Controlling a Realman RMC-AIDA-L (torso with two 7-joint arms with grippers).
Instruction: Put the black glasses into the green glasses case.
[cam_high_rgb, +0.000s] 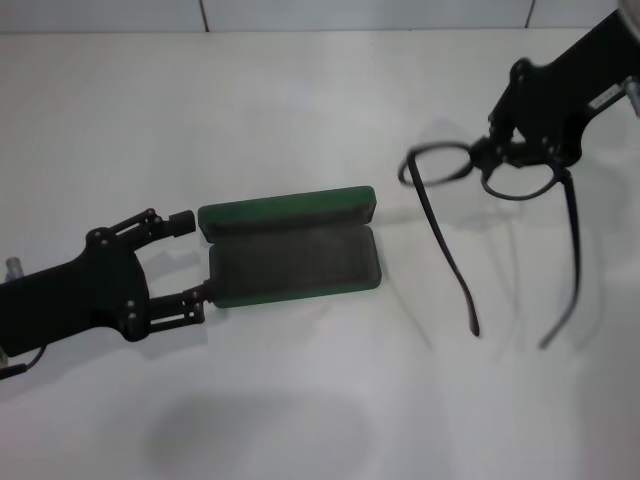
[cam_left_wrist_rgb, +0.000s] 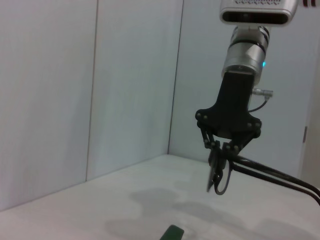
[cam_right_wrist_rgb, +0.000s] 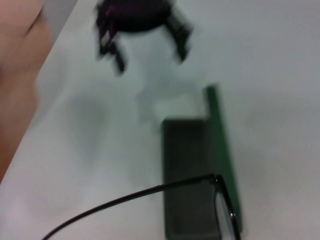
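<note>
The green glasses case (cam_high_rgb: 290, 262) lies open at the table's middle, grey lining up, with its lid (cam_high_rgb: 288, 213) standing along the far side. My left gripper (cam_high_rgb: 196, 258) is open, and its fingers are in the air just left of the case's left end. To the right of the case, my right gripper (cam_high_rgb: 492, 150) is shut on the bridge of the black glasses (cam_high_rgb: 520, 180) and holds them above the table, with the temple arms (cam_high_rgb: 448, 255) trailing toward the front. The left wrist view shows the right gripper (cam_left_wrist_rgb: 218, 167) holding the frame. In the right wrist view, a temple arm (cam_right_wrist_rgb: 140, 194) crosses over the case (cam_right_wrist_rgb: 190, 175).
White table (cam_high_rgb: 300, 420) with a white wall behind it (cam_high_rgb: 300, 12). A corner of the case (cam_left_wrist_rgb: 173, 233) shows in the left wrist view. The left gripper (cam_right_wrist_rgb: 145, 30) appears beyond the case in the right wrist view.
</note>
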